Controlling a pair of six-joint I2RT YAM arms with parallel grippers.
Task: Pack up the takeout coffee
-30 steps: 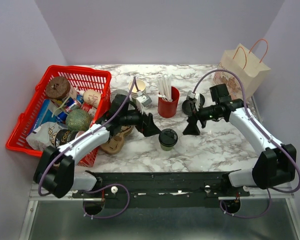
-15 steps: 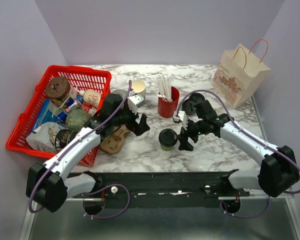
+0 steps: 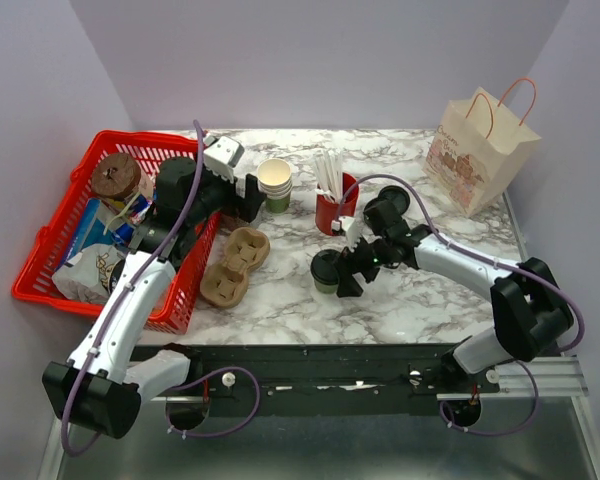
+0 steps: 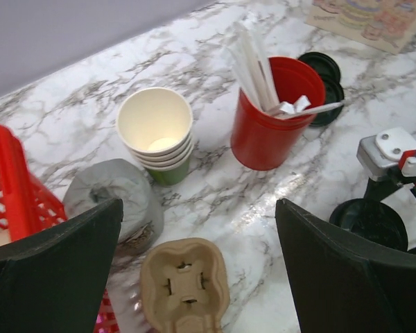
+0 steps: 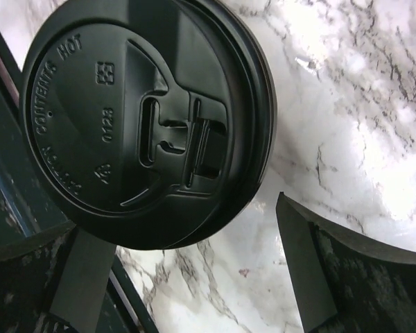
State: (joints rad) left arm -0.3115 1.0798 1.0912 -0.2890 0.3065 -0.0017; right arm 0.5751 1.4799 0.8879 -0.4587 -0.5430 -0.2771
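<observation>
The takeout coffee [image 3: 325,268], a small olive-green cup with a black lid, stands upright on the marble table [image 3: 430,300] near the middle. My right gripper [image 3: 344,274] is open just right of it at cup height. In the right wrist view the lid [image 5: 149,121] fills the upper left. The jaws [image 5: 194,277] are spread wide and one finger [image 5: 76,277] lies under the lid's edge. My left gripper [image 3: 248,195] is open and empty, raised beside the stacked cups. In its view [image 4: 201,267] it hangs over a cardboard cup carrier [image 4: 184,288], with the coffee [image 4: 371,222] at right.
The brown cup carrier [image 3: 235,265] lies left of the coffee. Stacked lidless cups [image 3: 275,183], a red cup of straws [image 3: 335,210] and spare black lids [image 3: 395,200] stand behind. A red basket [image 3: 50,270] of groceries is at the left. A paper bag [image 3: 480,150] is at the back right.
My right gripper has moved left and down to the coffee cup, which has shifted slightly left. My left arm has pulled back and up toward the stacked cups and basket.
</observation>
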